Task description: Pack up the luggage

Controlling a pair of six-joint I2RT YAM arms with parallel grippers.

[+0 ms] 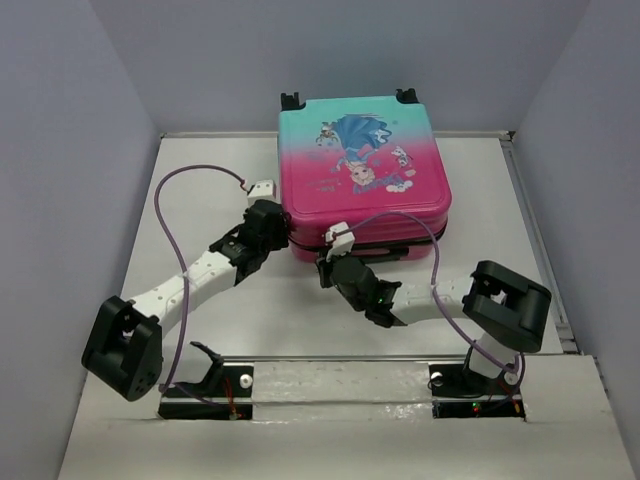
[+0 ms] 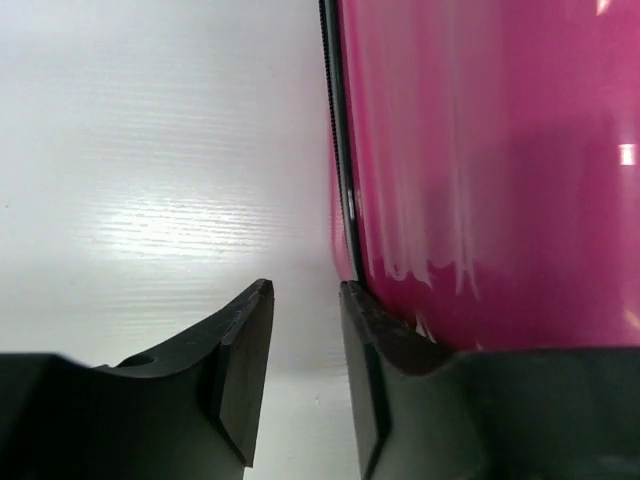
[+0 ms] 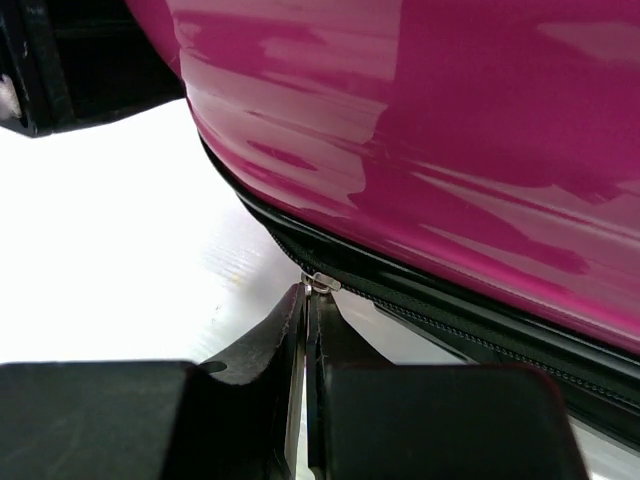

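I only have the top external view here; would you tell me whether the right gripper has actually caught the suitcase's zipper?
Observer: It looks so. In the right wrist view the right gripper is shut, with the small silver zipper pull pinched at its very tips, on the seam of the suitcase.
Operator: Thank you. Is the left gripper holding anything?
Observer: No. In the left wrist view the left gripper is open with nothing in the gap, and one of its fingers lies against the pink shell.
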